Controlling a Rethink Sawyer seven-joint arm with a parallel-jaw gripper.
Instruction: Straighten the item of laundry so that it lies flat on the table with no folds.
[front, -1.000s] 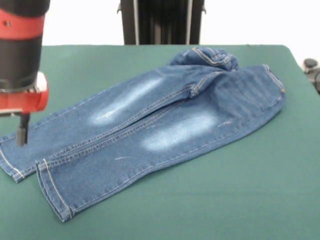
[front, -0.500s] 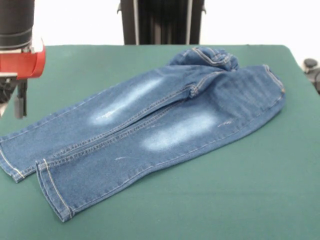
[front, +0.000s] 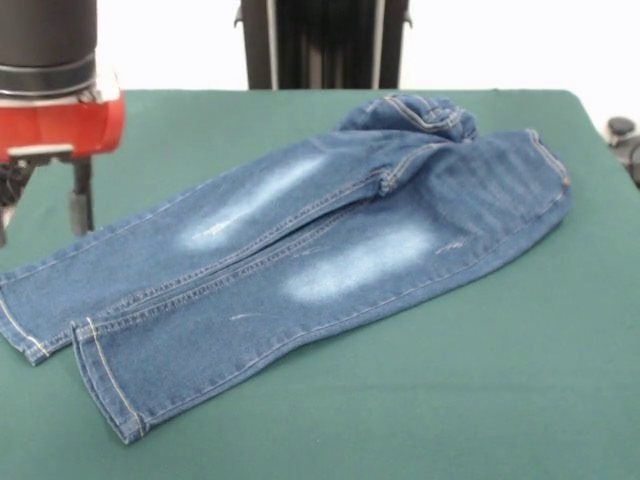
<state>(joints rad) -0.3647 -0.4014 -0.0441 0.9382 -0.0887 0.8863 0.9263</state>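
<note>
Front view: the small pair of blue denim jeans (front: 300, 255) lies diagonally across the dark green worktop (front: 480, 390), waist toward the far right, leg hems toward the near left corner. Denim like this should be soft but fairly thick, light enough for one arm to drag, and grippy against the felt-like surface, so it will probably pull along in a sheet and hold creases instead of sliding freely. The two legs lie mostly flat, side by side, each with a faded whitish thigh patch and tan stitching along the seams. The one clear fault is at the waistband (front: 425, 112), which is bunched and folded up into a hump at the far edge. That raised fold looks like the best place to take hold, pinching the thick band and drawing it away from the legs; the hems (front: 100, 375) would serve as a counter-pull.

The pincer (front: 40, 215) hangs above the worktop at the far left, off the cloth, its dark fingers (front: 80, 208) spread apart and holding nothing.
</note>
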